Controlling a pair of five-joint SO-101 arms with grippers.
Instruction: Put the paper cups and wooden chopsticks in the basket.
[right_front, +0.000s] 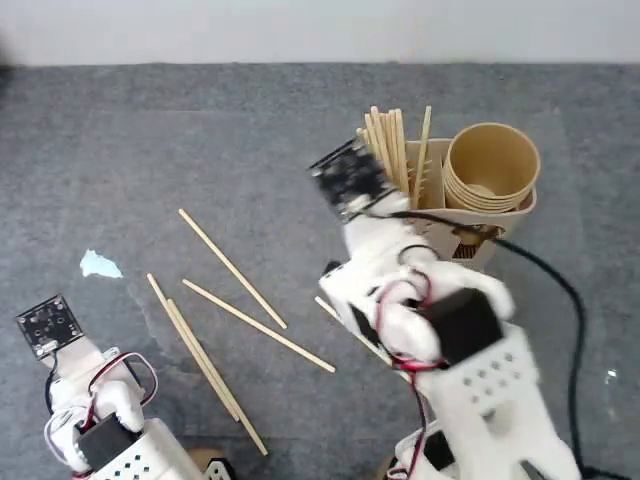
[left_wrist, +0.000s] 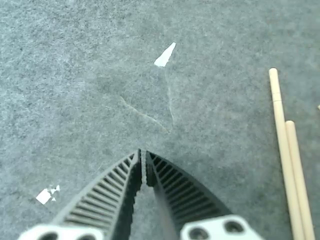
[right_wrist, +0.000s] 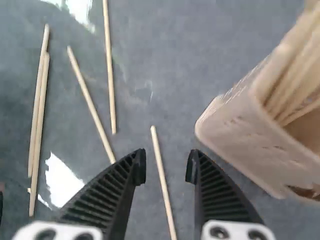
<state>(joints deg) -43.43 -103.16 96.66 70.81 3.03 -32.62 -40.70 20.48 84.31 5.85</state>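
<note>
A beige basket at the back right holds a stack of paper cups and a bundle of wooden chopsticks. Several loose chopsticks lie on the grey mat: one, another and a pair. My right gripper is open high over the mat beside the basket, with one chopstick lying below its fingers. My left gripper is shut and empty over bare mat, a pair of chopsticks off to its side.
A small pale paper scrap lies on the mat at the left. The right arm and its black cable stand in front of the basket. The left arm sits at the near left corner.
</note>
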